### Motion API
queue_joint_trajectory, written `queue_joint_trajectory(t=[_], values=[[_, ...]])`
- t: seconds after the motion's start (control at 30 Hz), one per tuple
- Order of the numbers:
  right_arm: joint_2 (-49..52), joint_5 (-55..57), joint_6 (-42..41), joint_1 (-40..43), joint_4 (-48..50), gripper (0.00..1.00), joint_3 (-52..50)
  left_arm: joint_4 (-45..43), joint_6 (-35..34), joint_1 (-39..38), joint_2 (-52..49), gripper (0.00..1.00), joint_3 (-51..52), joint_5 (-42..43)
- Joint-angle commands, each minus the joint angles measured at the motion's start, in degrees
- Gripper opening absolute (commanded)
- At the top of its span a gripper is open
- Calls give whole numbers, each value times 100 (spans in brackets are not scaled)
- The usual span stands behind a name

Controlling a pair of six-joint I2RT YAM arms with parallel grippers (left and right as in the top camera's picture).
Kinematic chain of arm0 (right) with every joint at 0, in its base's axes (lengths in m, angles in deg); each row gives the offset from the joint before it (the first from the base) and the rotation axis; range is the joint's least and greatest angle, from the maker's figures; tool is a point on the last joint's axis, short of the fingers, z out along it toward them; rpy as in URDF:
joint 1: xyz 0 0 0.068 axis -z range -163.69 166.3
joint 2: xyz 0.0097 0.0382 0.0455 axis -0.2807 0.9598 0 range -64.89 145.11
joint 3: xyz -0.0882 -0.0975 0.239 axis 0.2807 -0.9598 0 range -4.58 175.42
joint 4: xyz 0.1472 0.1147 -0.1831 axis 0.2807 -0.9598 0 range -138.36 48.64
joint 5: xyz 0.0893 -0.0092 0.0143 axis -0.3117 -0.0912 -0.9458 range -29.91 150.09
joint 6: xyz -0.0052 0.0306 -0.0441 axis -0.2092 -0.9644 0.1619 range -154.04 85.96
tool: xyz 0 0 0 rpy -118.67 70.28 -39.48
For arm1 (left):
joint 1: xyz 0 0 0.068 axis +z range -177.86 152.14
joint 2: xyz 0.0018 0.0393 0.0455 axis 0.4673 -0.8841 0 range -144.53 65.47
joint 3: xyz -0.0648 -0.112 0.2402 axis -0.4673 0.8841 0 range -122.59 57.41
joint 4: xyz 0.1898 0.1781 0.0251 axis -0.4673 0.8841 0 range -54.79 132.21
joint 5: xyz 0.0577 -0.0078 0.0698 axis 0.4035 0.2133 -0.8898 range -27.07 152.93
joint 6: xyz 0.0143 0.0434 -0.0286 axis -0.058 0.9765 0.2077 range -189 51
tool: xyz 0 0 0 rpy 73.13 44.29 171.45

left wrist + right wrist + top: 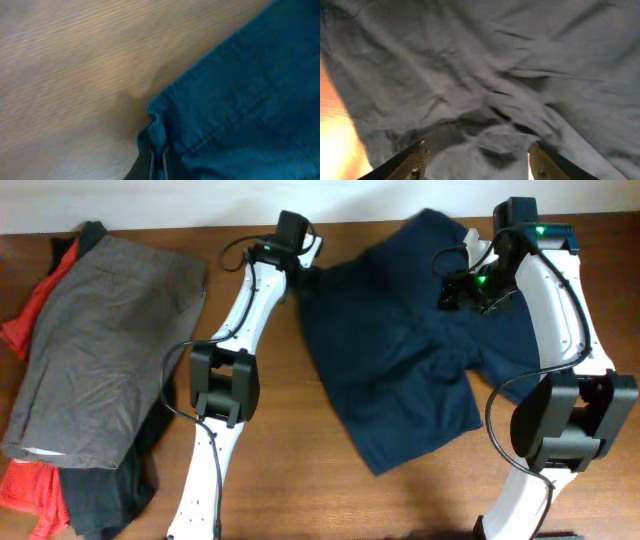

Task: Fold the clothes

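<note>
Pinching anything, is the left gripper (157, 162)? (Ana)

It seems so. Its two thin fingers stand pressed together on a bunched corner of the dark navy blue fabric shorts (400, 350). The left wrist view is blurred, so I say that with some caution. (Ben)

And the right gripper (477, 165)? (Ana)

Spread wide. Its ridged fingertips (415, 161) stand far apart, with a rumpled mound of the shorts between them and nothing gripped. I cannot tell whether the tips touch the cloth. (Ben)

Where on the shorts is each one? (Ana)

Seen from overhead, the left one is at the shorts' far left corner and the right one is over their far right part. The shorts themselves lie spread and creased between the two white arms. One wide leg reaches toward the near side. (Ben)

What is under them? (Ana)

The brown wooden table (65, 65). Its bare grain shows just beside the shorts' stitched hem where the left fingers hold. (Ben)

Anything else nearby? (Ana)

Well to the left of the shorts, beyond the left arm, lies a larger folded grey cloth garment (100, 340). A crumpled red-orange garment (25, 315) pokes out from beneath it on the side away from the shorts. Some darker cloth (110, 495) shows under the grey one's near end. None of these touches the shorts. (Ben)
</note>
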Motion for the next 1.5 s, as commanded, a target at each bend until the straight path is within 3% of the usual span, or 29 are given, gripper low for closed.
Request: queue_joint_trajectory(t=[0.0,0.1,0.13,0.17,0.2,0.23,0.3,0.33,0.37,0.4,0.6,0.83,0.97,1.17,1.47], values=[[-101,-166,59,-90,70,70,72,1368,-205,503,-133,1,-645,-1276],[-96,-234,48,-162,149,70,72,2590,-205,763,-133,2,-1045,-1458],[-96,-229,4,-195,175,70,72,2796,-205,811,-133,7,-1093,-1453],[-94,-227,-94,-247,225,70,68,3128,-208,874,-133,18,-1150,-1438],[-94,-232,-96,-269,234,70,68,3407,-205,916,-133,39,-1180,-1440],[-92,-227,-118,-321,240,70,68,3794,-205,964,-133,52,-1187,-1440],[-92,-229,-286,-398,227,70,68,4105,-205,994,-133,67,-1172,-1394],[-92,-227,-361,-428,212,69,68,4105,-205,994,-120,85,-1172,-1261],[-92,-229,-400,-459,190,69,68,4103,-208,988,-98,96,-1174,-1106],[-92,-227,-439,-494,131,69,68,4103,-210,977,-61,99,-1174,-1029],[-92,-227,-431,-726,-669,68,61,4096,-256,1008,807,99,-1198,-927],[-92,-205,-223,-1606,-1191,65,-822,3233,-487,1235,2376,99,-1276,-920],[-92,-46,-514,-1832,-846,64,-1801,2994,-485,1351,2693,99,-1276,-920],[-94,527,-1604,-1720,245,64,-3401,2994,-223,1434,2693,99,-1204,-929],[-92,1915,-1923,-1550,839,64,-3681,2931,-225,1438,2682,99,-1202,-938]])
